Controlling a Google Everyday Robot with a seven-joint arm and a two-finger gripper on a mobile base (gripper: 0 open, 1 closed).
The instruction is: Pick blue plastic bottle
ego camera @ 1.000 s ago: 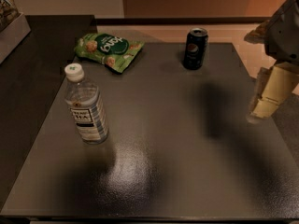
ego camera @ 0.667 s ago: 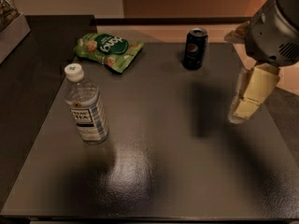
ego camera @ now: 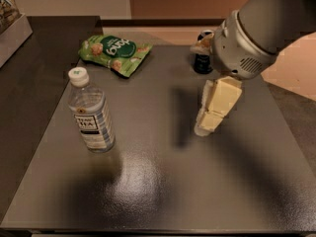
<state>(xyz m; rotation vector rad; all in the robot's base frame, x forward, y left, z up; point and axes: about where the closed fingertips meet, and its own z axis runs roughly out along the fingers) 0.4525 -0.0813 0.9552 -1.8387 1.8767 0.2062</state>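
Observation:
The blue plastic bottle (ego camera: 91,113) stands upright on the left part of the dark table (ego camera: 158,191). It is clear, with a white cap and a blue-and-white striped label with dark text. My gripper (ego camera: 204,126) hangs from the grey arm (ego camera: 252,31) that comes in from the upper right. It is cream-coloured, points down over the middle of the table, well to the right of the bottle, and touches nothing.
A green snack bag (ego camera: 114,53) lies at the back left. A dark soda can (ego camera: 201,62) stands at the back, partly hidden behind the arm. A pale box (ego camera: 11,21) sits at the far left edge. The table's right edge borders the floor.
The arm and gripper have moved left from the right edge to over the table's middle, now covering part of the can. The bottle, bag and can have not moved.

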